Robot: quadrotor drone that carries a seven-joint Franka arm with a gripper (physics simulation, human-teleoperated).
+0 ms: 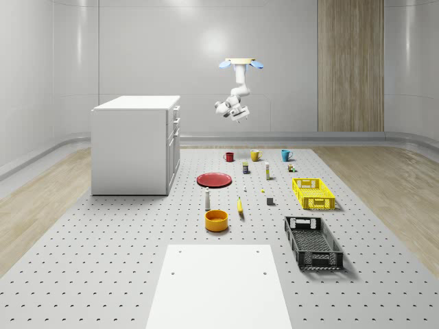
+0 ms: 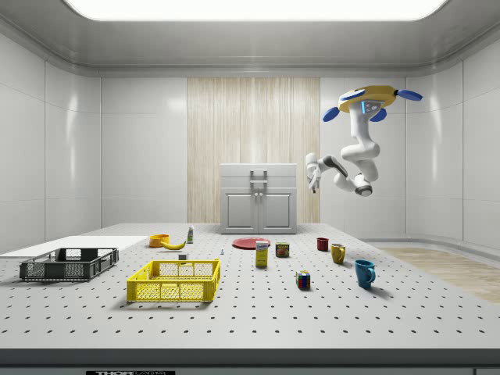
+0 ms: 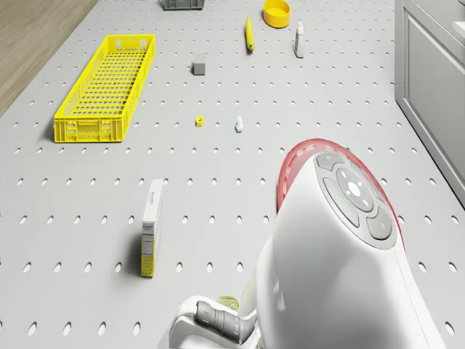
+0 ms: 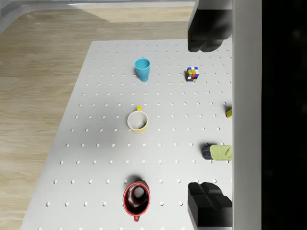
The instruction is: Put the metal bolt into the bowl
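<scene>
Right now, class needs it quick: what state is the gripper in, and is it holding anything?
Gripper: open, holding nothing, high in the air above the mugs' end of the table.

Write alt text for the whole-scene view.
A drone hovers high over the table's far end, arm bent, claw above three mugs. Nearer lie a red plate, orange bowl, banana, and yellow and black baskets; a white cabinet stands at left.

The yellow-bodied quadrotor drone (image 1: pixel 240 64) with blue rotors hovers high above the far edge of the perforated table. Its white arm (image 2: pixel 358 148) hangs folded beneath it, with the gripper (image 4: pixel 206 120) spread wide, empty, facing downward.
</scene>
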